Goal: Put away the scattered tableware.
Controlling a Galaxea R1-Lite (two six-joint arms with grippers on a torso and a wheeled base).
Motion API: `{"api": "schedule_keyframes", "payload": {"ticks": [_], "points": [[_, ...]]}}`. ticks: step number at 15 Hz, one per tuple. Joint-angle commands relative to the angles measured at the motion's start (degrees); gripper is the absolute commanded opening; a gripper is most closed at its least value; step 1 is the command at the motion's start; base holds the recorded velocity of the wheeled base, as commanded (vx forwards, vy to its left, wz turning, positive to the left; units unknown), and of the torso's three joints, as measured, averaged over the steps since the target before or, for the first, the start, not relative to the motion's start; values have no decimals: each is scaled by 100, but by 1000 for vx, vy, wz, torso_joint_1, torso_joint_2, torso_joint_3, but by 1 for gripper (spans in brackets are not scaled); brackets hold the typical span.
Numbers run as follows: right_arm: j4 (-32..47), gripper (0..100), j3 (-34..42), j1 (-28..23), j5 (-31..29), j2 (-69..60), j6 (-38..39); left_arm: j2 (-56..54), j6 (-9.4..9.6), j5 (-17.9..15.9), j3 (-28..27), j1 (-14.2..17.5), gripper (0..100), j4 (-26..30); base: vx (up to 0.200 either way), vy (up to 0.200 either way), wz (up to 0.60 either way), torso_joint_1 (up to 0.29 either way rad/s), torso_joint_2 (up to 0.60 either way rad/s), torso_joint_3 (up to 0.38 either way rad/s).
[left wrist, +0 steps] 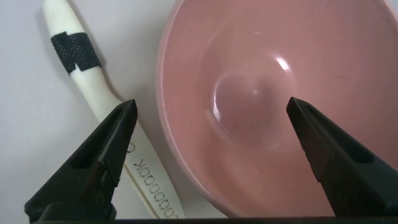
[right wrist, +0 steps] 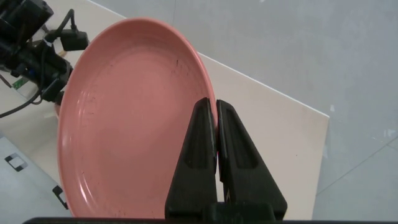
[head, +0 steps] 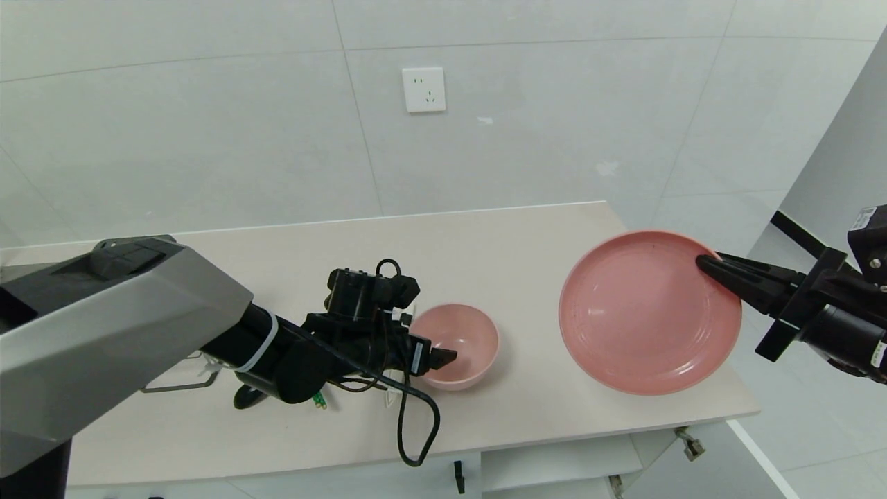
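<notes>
Our left gripper [head: 438, 357] [left wrist: 211, 102] stands open astride the rim of the pink bowl [head: 461, 343] [left wrist: 267, 93]. One finger is over its hollow, the other outside by a white utensil handle [left wrist: 93, 93] on the table [head: 520, 249]. Our right gripper [head: 703, 263] [right wrist: 216, 106] clamps the rim of the pink plate [head: 644, 312] [right wrist: 130, 124], tilted over the table's right end.

In the left wrist view the bowl [left wrist: 261, 93] ran off the frame on three sides, so most of its rim was lost. The white utensil [left wrist: 84, 68] beside it slipped partly behind one finger [left wrist: 99, 162] of the left gripper [left wrist: 210, 107]. Its far end was cut off, so its kind could not be told. In the right wrist view the plate [right wrist: 124, 124] was cut off at the frame's lower edge, and the right gripper [right wrist: 214, 106] covered a strip of its rim.
</notes>
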Motion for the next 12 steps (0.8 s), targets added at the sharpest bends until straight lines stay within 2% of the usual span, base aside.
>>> {"api": "schedule_keyframes", "payload": {"ticks": [1, 3, 4, 8, 12], "points": [[0, 0, 3, 3, 6, -9, -1, 30, -3, -2, -13, 1, 100, -3, 0, 0, 0, 0, 0, 0], [-9, 0, 29, 3, 15, -9, -1, 83, -3, 7, -13, 1, 100, -29, 0, 0, 0, 0, 0, 0], [-9, 0, 38, 12, 15, -18, -1, 92, -3, 7, -22, 1, 0, -29, 0, 0, 0, 0, 0, 0], [-26, 0, 46, 12, 15, -18, -1, -137, -3, 7, -57, 36, 0, -56, 0, 0, 0, 0, 0, 0], [-35, 0, 99, 12, 23, -36, -1, -656, 41, 16, -110, 106, 0, -566, 0, 0, 0, 0, 0, 0]]}}
